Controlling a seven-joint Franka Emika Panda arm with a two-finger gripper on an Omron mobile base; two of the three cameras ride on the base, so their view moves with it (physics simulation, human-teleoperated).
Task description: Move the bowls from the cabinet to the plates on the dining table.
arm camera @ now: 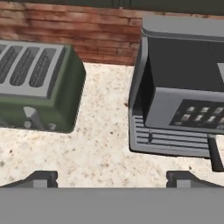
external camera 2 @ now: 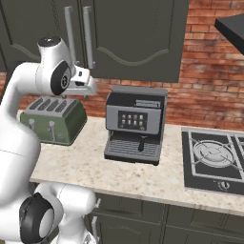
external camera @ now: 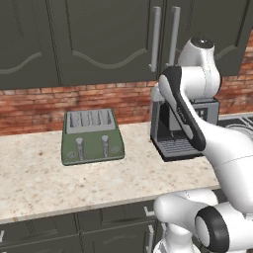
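Gripper [arm camera: 112,177] spread wide, holding nothing, hanging over the counter [external camera: 44,183] between toaster [external camera: 92,137] and coffee machine [external camera 2: 135,125]. Cabinet [external camera: 99,34] is shut above them, its two bar handles [external camera: 164,37] side by side just above the hand. No bowls, plates or table visible; the bowls are probably behind those doors. Judged step: open the cabinet. Do it well: raise the hand, turn the fingers across one handle, close on it squarely mid-bar, then pull along the door's arc while clearing the coffee machine.
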